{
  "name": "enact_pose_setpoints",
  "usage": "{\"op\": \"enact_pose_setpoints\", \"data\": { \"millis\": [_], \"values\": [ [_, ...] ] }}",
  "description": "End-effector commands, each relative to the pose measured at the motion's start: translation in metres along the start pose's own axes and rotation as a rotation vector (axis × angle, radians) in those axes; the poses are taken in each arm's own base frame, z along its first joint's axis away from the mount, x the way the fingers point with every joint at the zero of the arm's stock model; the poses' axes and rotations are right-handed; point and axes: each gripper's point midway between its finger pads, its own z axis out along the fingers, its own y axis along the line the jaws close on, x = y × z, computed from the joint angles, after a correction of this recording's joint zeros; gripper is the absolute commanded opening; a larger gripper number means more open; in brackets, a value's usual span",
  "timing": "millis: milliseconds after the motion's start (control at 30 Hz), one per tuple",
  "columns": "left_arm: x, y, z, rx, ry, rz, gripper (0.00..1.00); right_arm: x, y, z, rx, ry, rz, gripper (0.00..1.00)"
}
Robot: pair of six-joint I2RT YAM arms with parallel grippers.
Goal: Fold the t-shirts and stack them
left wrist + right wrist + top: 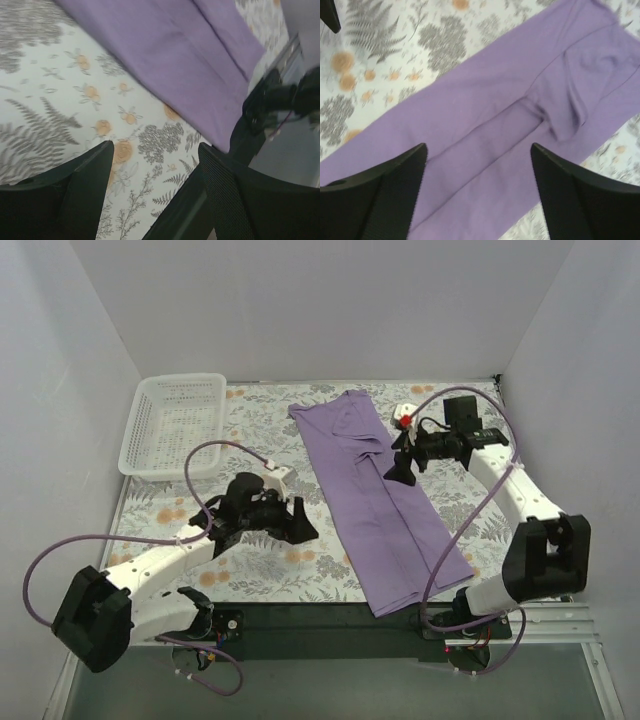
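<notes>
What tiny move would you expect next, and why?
Probably the right gripper drops to pinch the t-shirt: it hovers open above the cloth, which lies as a long strip, not yet folded crosswise.
</notes>
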Motion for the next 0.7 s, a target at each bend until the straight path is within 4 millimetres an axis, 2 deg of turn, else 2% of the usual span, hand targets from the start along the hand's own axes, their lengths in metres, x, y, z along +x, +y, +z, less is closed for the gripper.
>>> {"op": "enact_pose_setpoints", "data": {
  "millis": [0, 33, 67, 100, 133, 167, 200, 233, 300, 367, 400, 500, 567, 667],
  "values": [
    [0.015, -0.041, 0.015, 0.084, 0.043, 0.284, 0.67, 0.036, 0.038, -0.016, -0.025, 0.070, -0.122, 0.95],
    [0.034, -0.058, 0.020, 0.122, 0.084, 0.353, 0.67, 0.060, 0.052, -0.020, -0.042, 0.139, -0.102, 0.96],
    [0.039, -0.060, 0.023, 0.114, 0.087, 0.401, 0.67, 0.068, 0.061, -0.024, -0.056, 0.167, -0.096, 0.95],
    [0.054, -0.069, 0.024, 0.149, 0.107, 0.474, 0.67, 0.074, 0.068, -0.030, -0.055, 0.193, -0.105, 0.95],
    [0.060, -0.075, 0.025, 0.171, 0.112, 0.511, 0.67, 0.089, 0.084, -0.034, -0.089, 0.225, -0.080, 0.95],
    [0.062, -0.079, 0.023, 0.185, 0.101, 0.539, 0.67, 0.095, 0.092, -0.036, -0.100, 0.234, -0.082, 0.95],
    [0.071, -0.088, 0.023, 0.218, 0.104, 0.583, 0.67, 0.092, 0.098, -0.042, -0.085, 0.224, -0.107, 0.94],
    [0.074, -0.093, 0.022, 0.235, 0.096, 0.601, 0.67, 0.101, 0.107, -0.044, -0.092, 0.229, -0.104, 0.94],
    [0.086, -0.102, 0.022, 0.251, 0.101, 0.634, 0.67, 0.093, 0.114, -0.053, -0.056, 0.199, -0.155, 0.95],
    [0.094, -0.101, 0.024, 0.232, 0.112, 0.648, 0.67, 0.094, 0.117, -0.060, -0.026, 0.192, -0.175, 0.95],
    [0.099, -0.112, 0.024, 0.260, 0.100, 0.667, 0.67, 0.088, 0.119, -0.066, 0.004, 0.176, -0.210, 0.95],
    [0.116, -0.119, 0.028, 0.253, 0.110, 0.707, 0.67, 0.077, 0.128, -0.078, 0.034, 0.153, -0.271, 0.95],
    [0.125, -0.121, 0.032, 0.239, 0.116, 0.729, 0.67, 0.078, 0.132, -0.082, 0.037, 0.160, -0.276, 0.95],
    [0.139, -0.129, 0.033, 0.249, 0.110, 0.778, 0.67, 0.089, 0.140, -0.084, 0.027, 0.189, -0.272, 0.95]
  ]
}}
